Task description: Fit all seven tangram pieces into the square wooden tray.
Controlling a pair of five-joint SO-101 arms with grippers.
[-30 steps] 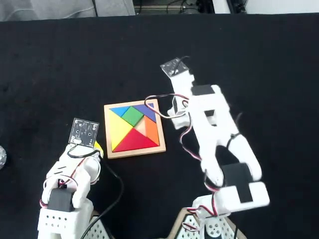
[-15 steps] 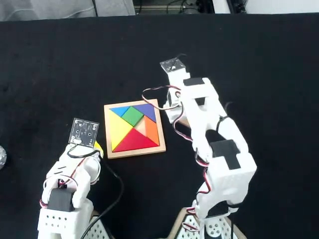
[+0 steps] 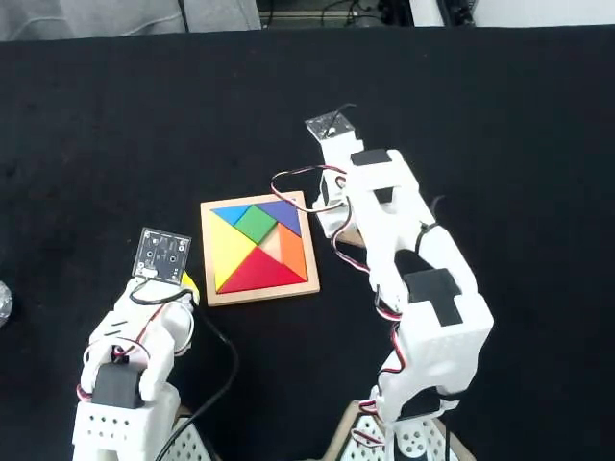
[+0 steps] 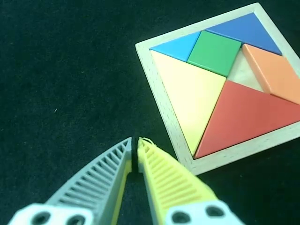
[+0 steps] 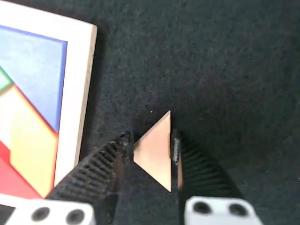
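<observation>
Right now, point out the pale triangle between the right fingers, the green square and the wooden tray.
pale triangle (image 5: 154,150): right wrist view, middle of its face.
green square (image 4: 214,52): left wrist view, centre of its top.
wooden tray (image 4: 168,110): left wrist view, its bare rim.

On the worktop (image 3: 500,115) the tray (image 3: 264,294) lies with my left tool (image 4: 137,143) near its front-left corner — my right tool (image 5: 150,139) just beside its right edge, a triangle piece (image 5: 154,154) between its open fingers.
</observation>
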